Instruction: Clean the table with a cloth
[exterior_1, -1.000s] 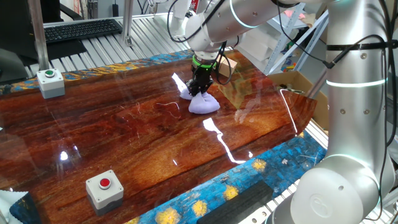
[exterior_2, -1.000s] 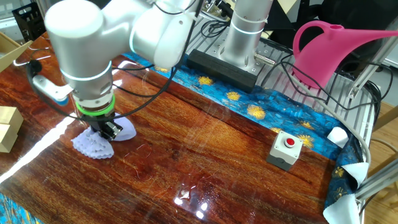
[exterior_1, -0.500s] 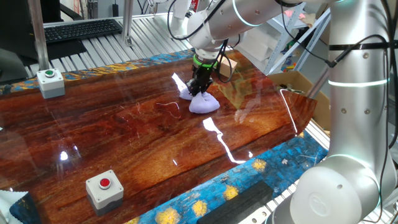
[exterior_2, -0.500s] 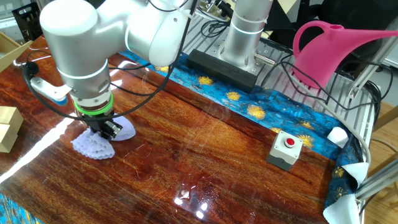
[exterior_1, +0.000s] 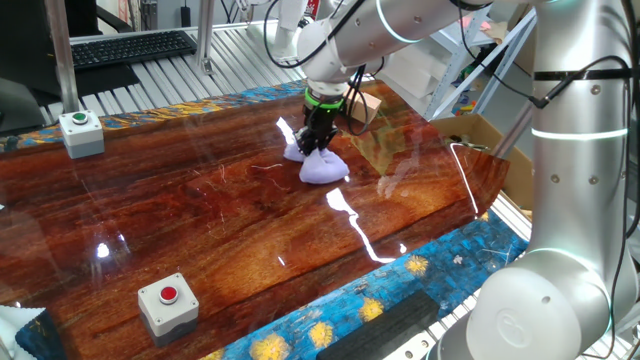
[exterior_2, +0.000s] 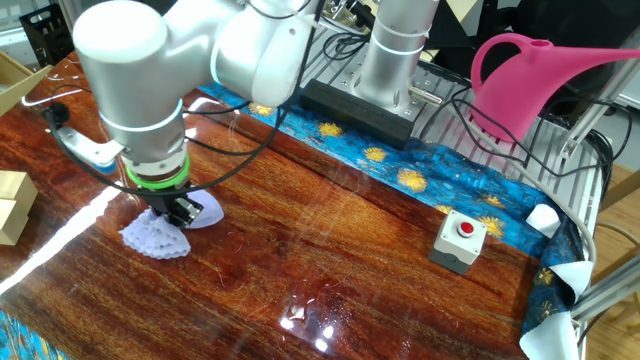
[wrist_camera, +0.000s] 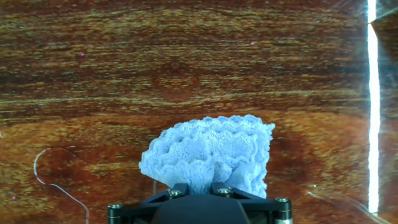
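Note:
The cloth (exterior_1: 322, 168) is a pale lavender wad pressed flat onto the glossy reddish-brown table (exterior_1: 200, 230), toward its far side. My gripper (exterior_1: 317, 143) points straight down and is shut on the top of the cloth. From the other side the cloth (exterior_2: 158, 238) spreads out below the gripper (exterior_2: 178, 213), with a flap showing behind it. In the hand view the cloth (wrist_camera: 208, 154) bulges out from between the dark fingers (wrist_camera: 176, 190), and the fingertips are buried in the fabric.
A grey box with a red button (exterior_1: 168, 303) sits near the front edge, one with a green button (exterior_1: 81, 132) at the far left. Tan cardboard boxes (exterior_2: 12, 205) stand close to the cloth. A pink watering can (exterior_2: 540, 75) stands off the table.
The gripper has slid the cloth a short way along the table, to the left in one fixed view and to the right in the other. The grip has stayed shut.

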